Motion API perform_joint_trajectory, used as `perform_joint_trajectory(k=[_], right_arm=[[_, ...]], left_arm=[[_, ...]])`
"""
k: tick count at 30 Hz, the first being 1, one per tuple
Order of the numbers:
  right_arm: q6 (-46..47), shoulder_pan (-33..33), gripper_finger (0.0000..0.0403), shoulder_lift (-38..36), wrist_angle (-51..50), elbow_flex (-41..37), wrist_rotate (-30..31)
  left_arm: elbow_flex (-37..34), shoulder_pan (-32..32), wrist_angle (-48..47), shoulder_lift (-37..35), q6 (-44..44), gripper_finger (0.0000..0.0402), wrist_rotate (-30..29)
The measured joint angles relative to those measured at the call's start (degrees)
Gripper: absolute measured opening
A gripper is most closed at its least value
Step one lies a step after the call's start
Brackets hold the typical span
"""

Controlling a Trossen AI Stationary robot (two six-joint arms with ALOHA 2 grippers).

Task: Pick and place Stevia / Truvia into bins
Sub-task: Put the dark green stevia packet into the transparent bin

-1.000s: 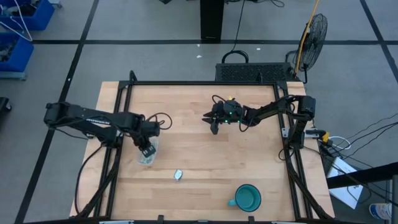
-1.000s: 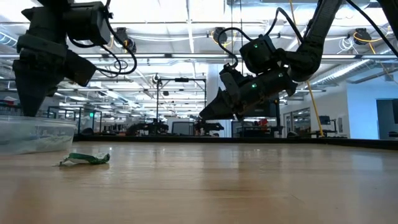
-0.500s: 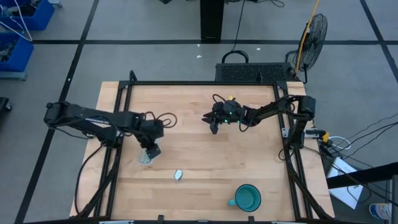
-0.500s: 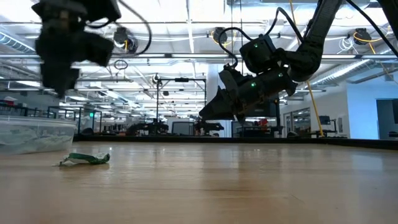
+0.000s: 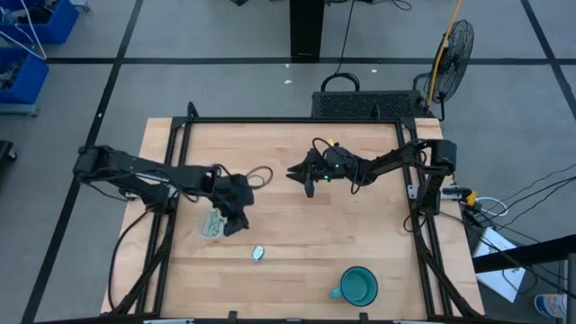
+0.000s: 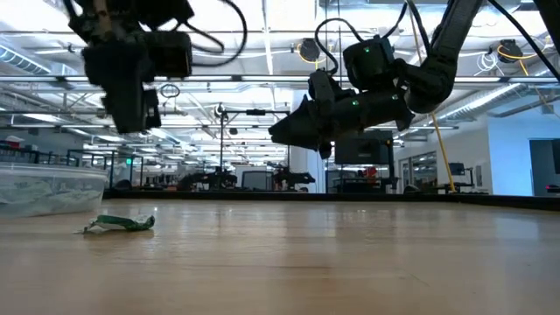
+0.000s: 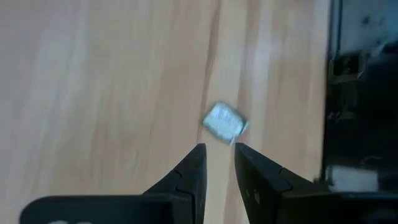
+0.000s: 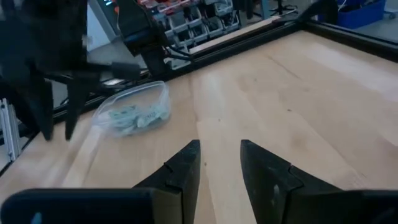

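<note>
Nearest to me on the light wooden desk (image 5: 297, 234) I see a round teal mug (image 5: 358, 286), sitting well to the right of the small see-through plastic tub (image 5: 212, 225). A single pale green and white paper sachet (image 5: 257, 253) lies flat on the wood, closer to me than the tub and a little to its right; my left wrist camera looks down on it just past the fingertips (image 7: 196, 154). The tub itself rests near the desk's left rail with several more sachets (image 8: 134, 117) piled inside it. My left end effector (image 5: 236, 219) hangs in the air just beside the tub's right edge, its fingers slightly apart and holding nothing. Farther back, well beyond and to the right of the tub, my right end effector (image 5: 308, 181) floats above bare wood, fingers also spread with nothing between them, facing the tub across the desk.
</note>
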Motion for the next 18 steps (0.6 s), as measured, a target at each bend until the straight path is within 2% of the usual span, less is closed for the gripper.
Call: perform_joint_trajectory(k=[11,18], right_arm=[[4.8,0.5,0.0110,0.0,-3.2,0.0,0.0],[4.5,0.5,0.0110,0.0,-5.1,0.0,0.1]], left_arm=[[0.0,-2.2,9.8,13.3,13.6,0.0088,1.1],[-0.1,-2.7,15.0,18.3,14.6,0.0088,3.6]])
